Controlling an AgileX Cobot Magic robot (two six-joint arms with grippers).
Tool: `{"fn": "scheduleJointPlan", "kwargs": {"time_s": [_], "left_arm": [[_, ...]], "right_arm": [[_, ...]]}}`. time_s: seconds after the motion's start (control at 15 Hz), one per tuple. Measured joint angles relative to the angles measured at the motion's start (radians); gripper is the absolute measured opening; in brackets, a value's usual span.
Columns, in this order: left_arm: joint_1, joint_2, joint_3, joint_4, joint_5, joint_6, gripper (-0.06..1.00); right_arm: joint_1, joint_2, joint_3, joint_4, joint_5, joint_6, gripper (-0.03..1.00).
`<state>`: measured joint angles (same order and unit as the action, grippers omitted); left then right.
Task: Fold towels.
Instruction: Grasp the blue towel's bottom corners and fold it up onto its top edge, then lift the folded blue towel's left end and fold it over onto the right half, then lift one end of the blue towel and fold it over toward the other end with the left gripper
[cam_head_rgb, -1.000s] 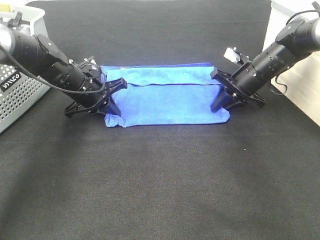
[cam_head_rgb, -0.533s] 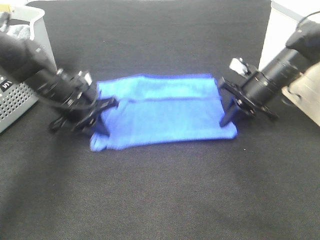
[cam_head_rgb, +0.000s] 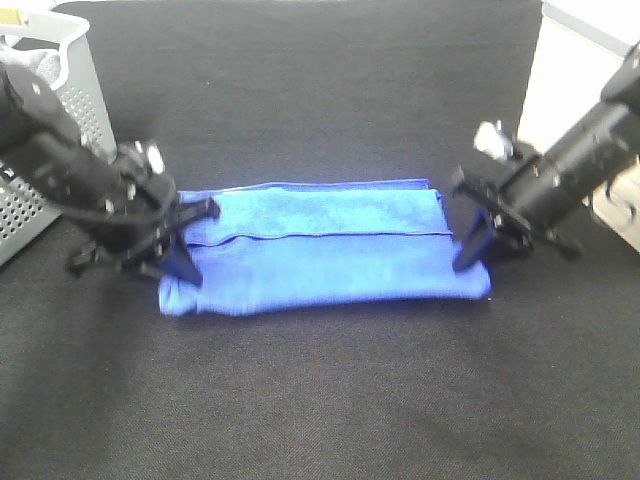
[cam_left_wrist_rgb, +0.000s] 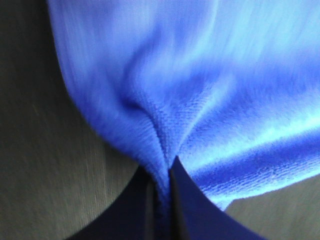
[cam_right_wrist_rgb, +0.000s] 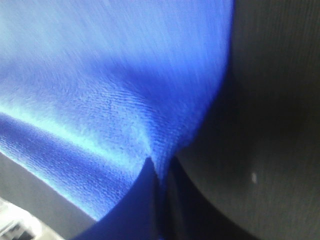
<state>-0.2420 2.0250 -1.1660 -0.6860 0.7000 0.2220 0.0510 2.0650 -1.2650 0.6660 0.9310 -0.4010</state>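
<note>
Left gripper (cam_left_wrist_rgb: 162, 176) jaws pinched narrow on left end of blue towel (cam_head_rgb: 330, 255), cloth bunched between them. Right gripper (cam_right_wrist_rgb: 159, 170) jaws clamped the same way on right end. Towel folded lengthwise, lying flat on black table cover (cam_head_rgb: 320, 400), spanning between both grippers. Perforated grey basket (cam_head_rgb: 88, 100) at far left, behind left arm.

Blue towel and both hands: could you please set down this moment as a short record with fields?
towel: blue, stretched left to right on the black table, a hem line running along its length
left hand: shut, pinching the towel's left end
right hand: shut, pinching the towel's right end
basket: grey, perforated, at the far left, apart from the towel
</note>
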Motion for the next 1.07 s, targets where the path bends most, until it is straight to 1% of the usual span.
{"fn": "scheduleJointPlan", "kwargs": {"time_s": [0.13,0.2,0.27,0.33,0.47,0.53,0.67,0.73,0.8,0.87,0.93,1.0,1.07], "left_arm": [[0.036,0.001,-0.086,0.008,0.000,-0.032,0.03],[0.065,0.013,-0.158,0.007,0.001,-0.040,0.03],[0.078,0.033,-0.206,0.007,0.002,-0.043,0.03],[0.078,0.033,-0.206,0.007,0.002,-0.043,0.03],[0.082,0.101,-0.318,0.007,0.002,-0.044,0.03],[0.082,0.164,-0.402,0.008,0.002,-0.044,0.03],[0.082,0.241,-0.481,0.010,0.002,-0.044,0.03],[0.082,0.272,-0.504,0.010,0.003,-0.044,0.05],[0.082,0.304,-0.513,0.010,0.004,-0.044,0.17],[0.083,0.318,-0.513,0.011,0.006,-0.042,0.33],[0.084,0.323,-0.513,0.012,0.007,-0.031,0.54],[0.085,0.323,-0.515,0.007,0.006,-0.016,0.70],[0.085,0.319,-0.519,0.007,0.006,-0.007,0.81]], "right_arm": [[0.000,0.000,-0.076,-0.002,-0.001,0.010,0.00],[0.000,0.017,-0.179,-0.003,-0.001,0.031,0.00],[0.000,0.040,-0.247,-0.006,0.001,0.054,0.00],[0.000,0.040,-0.247,-0.006,0.001,0.054,0.00],[0.000,0.113,-0.368,-0.025,0.003,0.075,0.00],[0.000,0.169,-0.443,-0.042,0.004,0.095,0.00],[0.000,0.229,-0.491,-0.059,0.004,0.112,0.00],[0.000,0.253,-0.497,-0.064,0.004,0.120,0.00],[0.000,0.276,-0.497,-0.067,0.006,0.123,0.05],[0.000,0.285,-0.497,-0.074,0.006,0.123,0.22],[0.000,0.287,-0.497,-0.075,0.008,0.123,0.42],[0.000,0.287,-0.498,-0.075,0.009,0.123,0.61],[-0.001,0.284,-0.502,-0.074,0.015,0.123,0.73]]}}
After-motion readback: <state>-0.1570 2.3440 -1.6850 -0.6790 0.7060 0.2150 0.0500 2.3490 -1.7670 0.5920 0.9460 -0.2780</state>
